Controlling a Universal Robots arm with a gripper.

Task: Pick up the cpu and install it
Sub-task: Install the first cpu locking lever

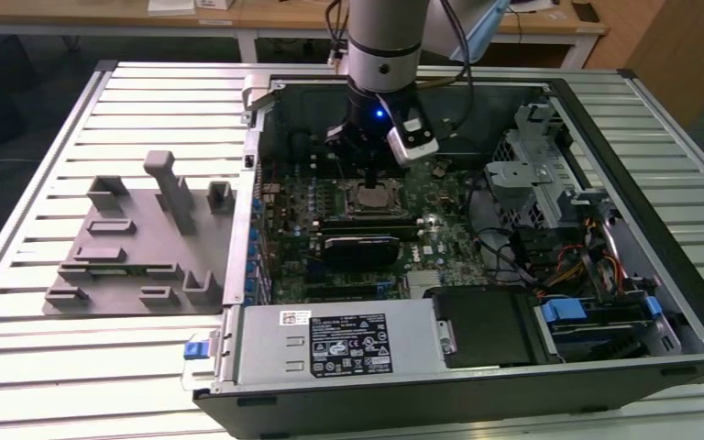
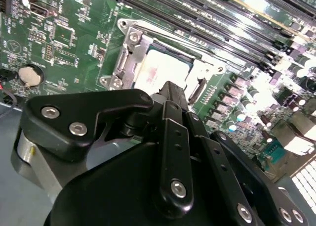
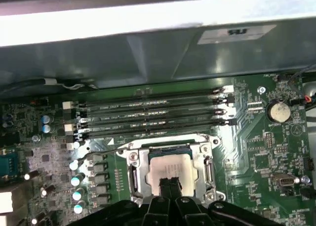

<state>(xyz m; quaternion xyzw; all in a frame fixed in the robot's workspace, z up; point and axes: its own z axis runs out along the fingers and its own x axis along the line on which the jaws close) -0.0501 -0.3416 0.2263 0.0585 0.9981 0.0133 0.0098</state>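
Silvery-grey flat square cpu [image 3: 169,169] sits in metal socket frame [image 3: 137,172] on green motherboard [image 3: 256,152]. Black end effector [image 3: 170,185] fingers pressed together, tips just above chip, holding nothing. Risk: downward push could shift chip, bend pins.

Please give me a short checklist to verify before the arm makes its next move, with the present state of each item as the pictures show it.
1. The cpu lies inside the socket frame on the motherboard: ok, in both wrist views.
2. The cpu lies flat and square in the frame: cannot tell; the fingertips hide its near edge.
3. The gripper stands over the cpu, fingertips pressed together: ok.
4. The gripper has let go of the cpu: cannot tell whether the tips touch it.
5. The memory slots beside the socket are apart from the fingers: ok.
6. The arm stands apart from the case wall in the exterior view: ok.
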